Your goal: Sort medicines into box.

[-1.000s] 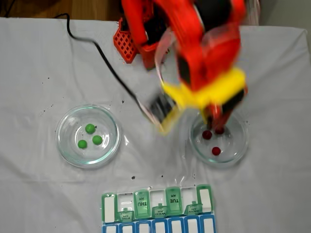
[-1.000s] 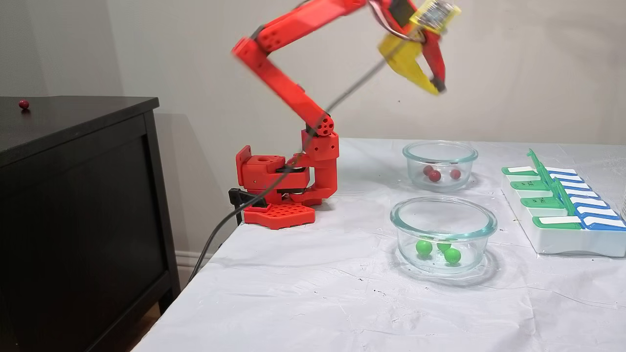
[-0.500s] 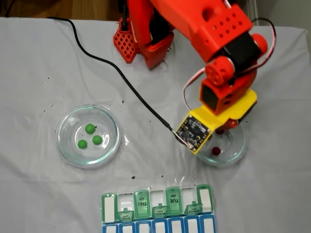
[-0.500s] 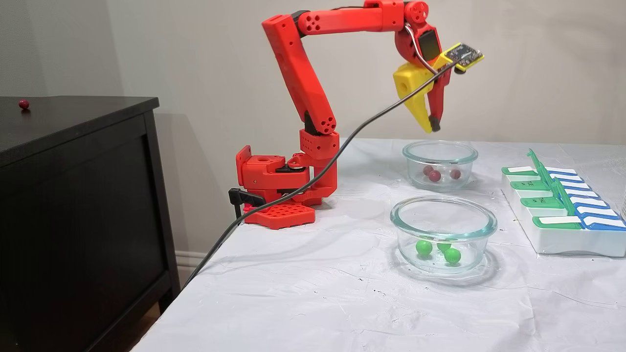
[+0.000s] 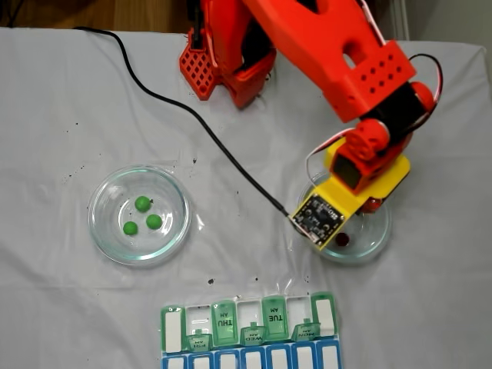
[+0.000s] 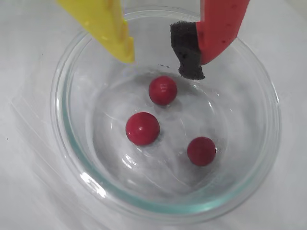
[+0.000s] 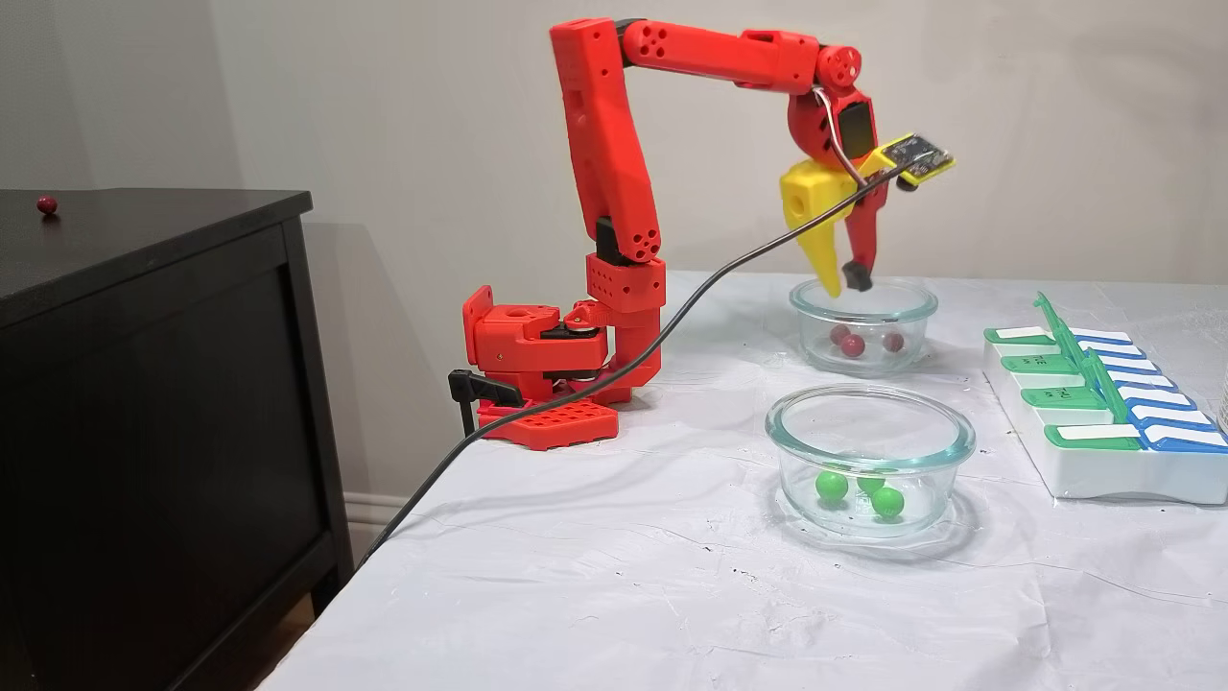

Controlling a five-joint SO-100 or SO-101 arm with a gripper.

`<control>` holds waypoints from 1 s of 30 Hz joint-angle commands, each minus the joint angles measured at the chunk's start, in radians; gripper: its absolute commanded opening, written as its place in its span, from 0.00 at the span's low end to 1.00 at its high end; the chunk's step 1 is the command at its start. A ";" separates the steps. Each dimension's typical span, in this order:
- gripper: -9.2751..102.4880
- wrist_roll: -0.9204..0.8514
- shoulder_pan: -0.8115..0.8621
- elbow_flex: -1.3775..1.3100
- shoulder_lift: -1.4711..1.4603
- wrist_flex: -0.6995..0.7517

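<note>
Fingers (image 6: 158, 64) open, empty, just above far glass dish (image 7: 863, 299) holding three red balls (image 6: 142, 128). Three green balls (image 7: 832, 486) in near dish (image 7: 869, 424). Pill box (image 7: 1103, 475) on table right, lids up.

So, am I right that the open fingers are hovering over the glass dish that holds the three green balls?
Not quite: the dish under the open fingers holds three dark red balls, as the wrist view shows. The green balls sit in the other dish.
</note>
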 commanded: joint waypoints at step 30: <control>0.33 0.163 -0.038 -0.066 -0.156 -0.052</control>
